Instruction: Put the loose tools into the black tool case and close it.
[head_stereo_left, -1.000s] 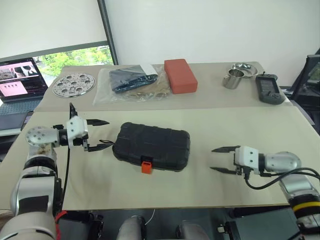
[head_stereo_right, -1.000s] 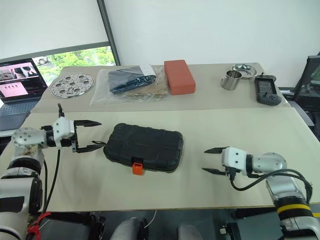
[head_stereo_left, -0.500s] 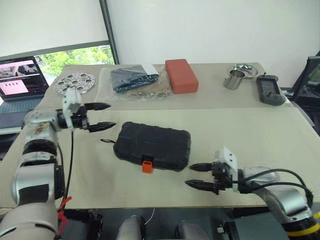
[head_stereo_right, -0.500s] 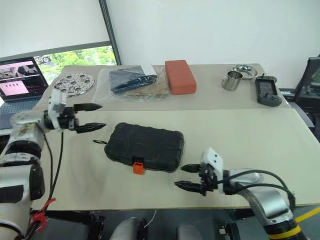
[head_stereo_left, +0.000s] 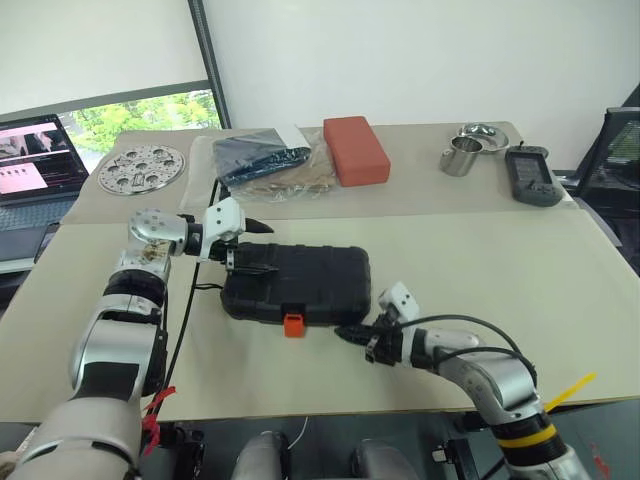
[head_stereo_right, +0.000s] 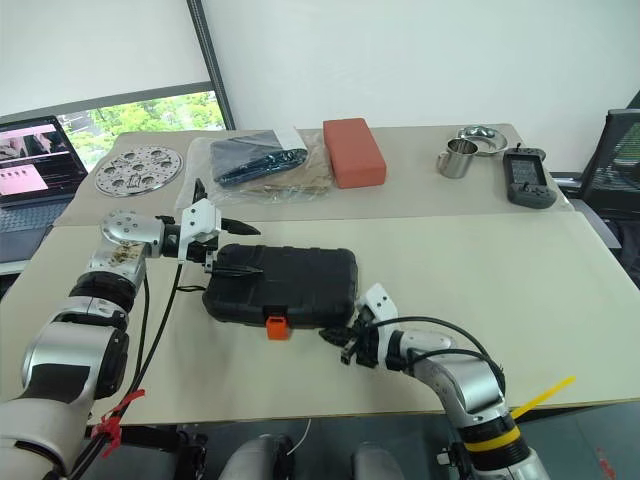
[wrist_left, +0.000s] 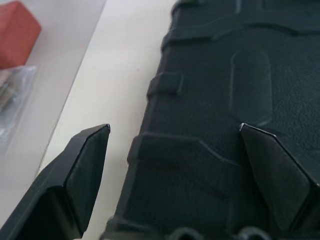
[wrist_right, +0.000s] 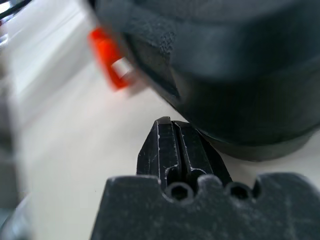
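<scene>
while the black tool case (head_stereo_left: 297, 285) is lying closed and flat on the near table (head_stereo_left: 560, 300), its small orange latch (head_stereo_left: 293, 325) is facing the robot along the near edge. the left gripper (head_stereo_left: 258, 247) is hanging over the case's left end with its two black fingers spread wide and nothing between them; in the left wrist view one finger (wrist_left: 82, 170) is sitting over the bare tabletop just beside the case's edge while the other is standing above the ribbed shell. the right gripper (head_stereo_left: 350, 333) is lying low on the table at the case's near right corner, its fingers (wrist_right: 172, 150) pressed together with nothing in them, their tip just beside the lower edge of the case, and whether it is touching the case cannot be told. the latch is showing in the right wrist view to one side of that tip. on the far table (head_stereo_left: 420, 190) a red-orange block (head_stereo_left: 357, 150) is resting next to a clear plastic bag (head_stereo_left: 262, 165) with dark contents, a round perforated metal plate (head_stereo_left: 140, 170) is lying to the left of the bag, and a metal cup (head_stereo_left: 459, 157), a small metal dish (head_stereo_left: 484, 132) and a dark handheld device (head_stereo_left: 529, 175) are standing toward the right end. a laptop (head_stereo_left: 35, 165) is sitting open at the far left.
</scene>
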